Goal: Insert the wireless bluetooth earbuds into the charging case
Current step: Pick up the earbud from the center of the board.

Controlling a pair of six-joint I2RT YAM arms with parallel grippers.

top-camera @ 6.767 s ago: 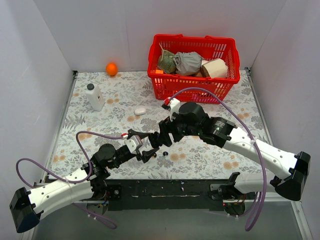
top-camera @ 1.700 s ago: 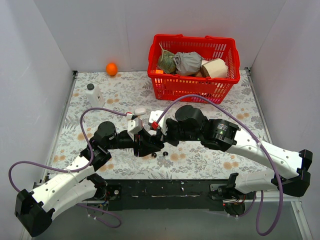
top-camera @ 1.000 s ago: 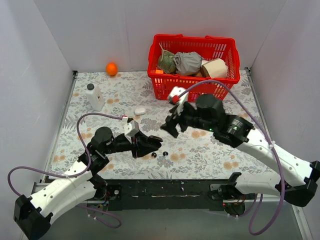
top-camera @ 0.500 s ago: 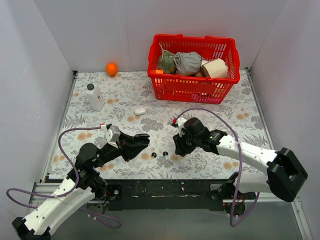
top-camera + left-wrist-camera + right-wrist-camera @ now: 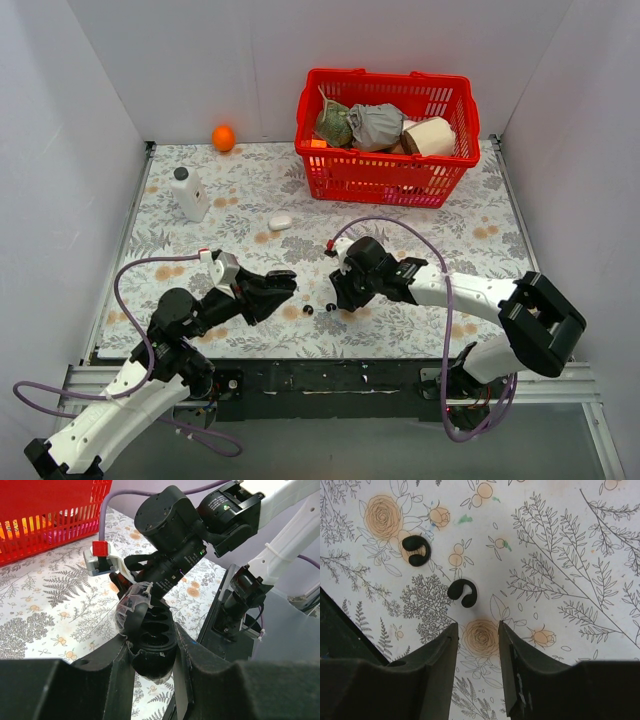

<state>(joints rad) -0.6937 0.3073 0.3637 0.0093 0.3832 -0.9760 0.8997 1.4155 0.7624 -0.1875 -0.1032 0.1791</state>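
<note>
The left arm (image 5: 120,395) rises from its base at the near left edge, bends at the elbow and reaches forward and to the right, its wrist held high and nearly level. The left gripper (image 5: 270,287) points toward the other arm, with its two fingers (image 5: 116,680) clamped on the sides of an open charging case (image 5: 149,645). The right arm (image 5: 470,292) is folded sharply at the elbow and stretches low toward the left. The right gripper (image 5: 341,293) points down at a slant, jaws standing apart, its fingers (image 5: 439,672) parallel.
</note>
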